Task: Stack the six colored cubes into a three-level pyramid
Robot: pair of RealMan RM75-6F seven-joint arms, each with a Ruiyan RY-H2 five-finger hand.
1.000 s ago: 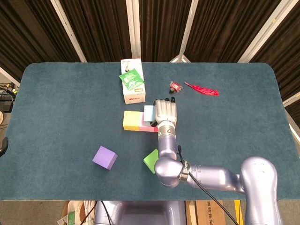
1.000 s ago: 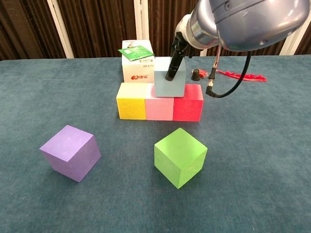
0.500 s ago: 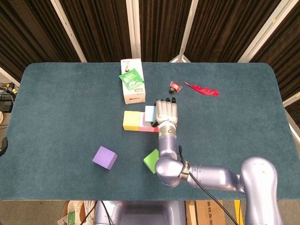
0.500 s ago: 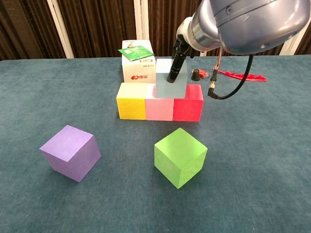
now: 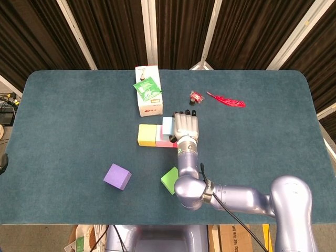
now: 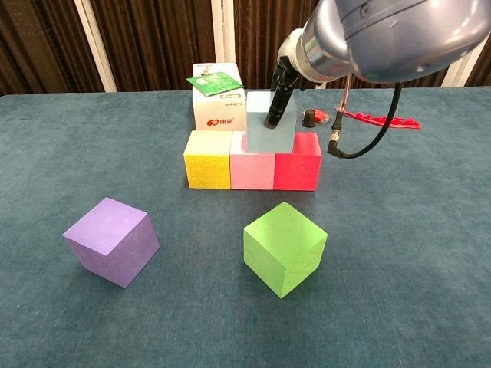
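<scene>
Main risk as I see it: if I let go w/ the light-blue cube (image 6: pixel 270 123) off-centre on the pink cube (image 6: pixel 252 170) / red cube (image 6: pixel 297 170) seam, it tips or shoves the base row, yellow cube (image 6: pixel 207 169) incl. Right hand (image 5: pixel 186 125) sits over the cube, fingers opening to release it; a dark finger (image 6: pixel 276 103) crosses its front face. Cube looks resting on the row, under the hand. Left hand not visible. Green cube (image 6: pixel 284 247) and purple cube (image 6: pixel 112 241) wait loose on the worktop (image 6: pixel 414 253).
</scene>
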